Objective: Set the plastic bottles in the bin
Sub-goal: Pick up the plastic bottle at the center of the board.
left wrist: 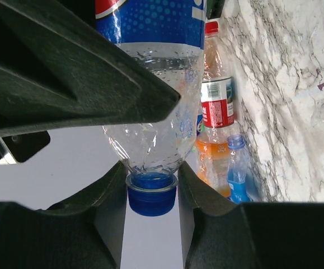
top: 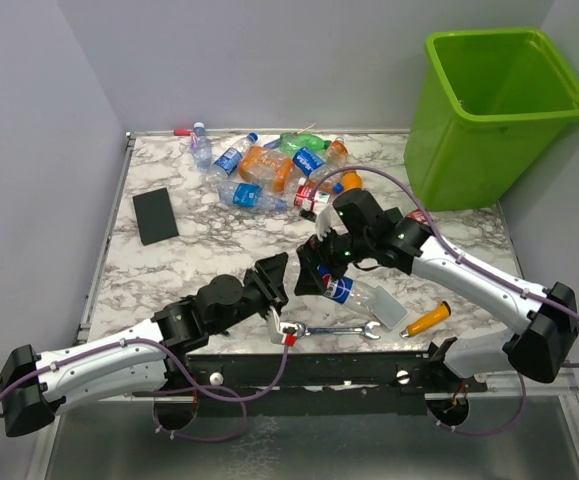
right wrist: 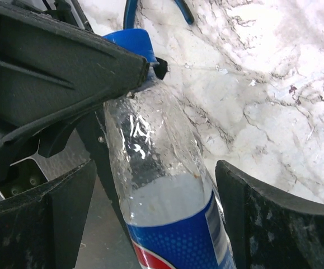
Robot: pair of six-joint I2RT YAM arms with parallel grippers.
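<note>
Left pincer (left wrist: 152,190) sits nearest, clamped on the neck of the blue-label bottle (left wrist: 150,129), just under its blue cap (left wrist: 152,203). Right pincer (right wrist: 156,218) straddles that bottle's body with its jaws apart and a gap on each side. The bottle hangs between the two arms near the front of the counter (top: 199,260), well apart from the bin (top: 459,150) at far right. You can't tell if its base touches down. It looks near-empty, so expect it to be light, thin-walled and slick, and the body will dent if you squeeze. Take it at the stiff neck or the labelled middle. The other bottles (top: 269,170) are heaped at the far side.
</note>
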